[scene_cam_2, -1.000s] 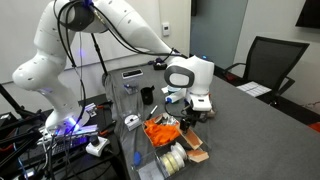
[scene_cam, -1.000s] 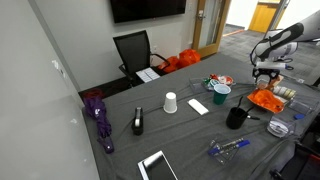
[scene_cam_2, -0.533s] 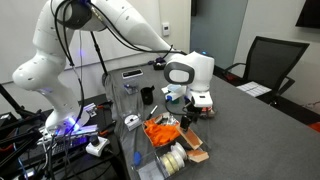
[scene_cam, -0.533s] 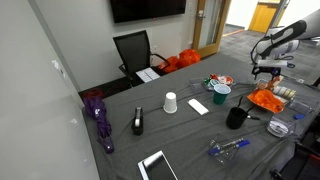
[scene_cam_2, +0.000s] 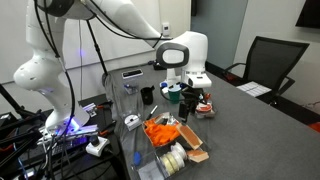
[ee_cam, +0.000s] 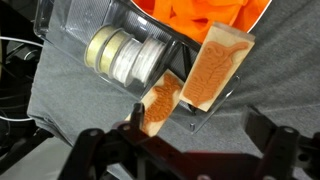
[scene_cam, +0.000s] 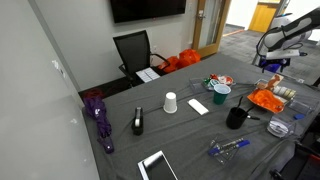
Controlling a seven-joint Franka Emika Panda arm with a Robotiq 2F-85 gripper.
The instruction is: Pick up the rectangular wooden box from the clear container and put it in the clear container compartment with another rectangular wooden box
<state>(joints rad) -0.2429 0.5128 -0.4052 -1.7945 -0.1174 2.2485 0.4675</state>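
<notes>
The clear container [ee_cam: 90, 25] shows in the wrist view, with orange items at the top and tape rolls [ee_cam: 125, 55] at the left. Two rectangular wooden boxes lean side by side at its end: one box [ee_cam: 218, 62] and a second box [ee_cam: 160, 104]. I cannot tell whether a divider separates them. My gripper [ee_cam: 197, 125] is open and empty, hovering above the boxes. In both exterior views the gripper [scene_cam_2: 198, 98] [scene_cam: 272, 70] hangs above the container [scene_cam_2: 150, 150] [scene_cam: 283, 103], with the boxes [scene_cam_2: 192, 145] below it.
On the grey table are a white cup [scene_cam: 170, 102], a black mug [scene_cam: 236, 117], a green cup [scene_cam: 221, 92], a white card [scene_cam: 198, 106], a tablet [scene_cam: 157, 165] and a purple umbrella [scene_cam: 98, 115]. A black chair [scene_cam: 135, 50] stands behind.
My gripper has risen from down at the container to well above it. It is empty, and the boxes stay in the container.
</notes>
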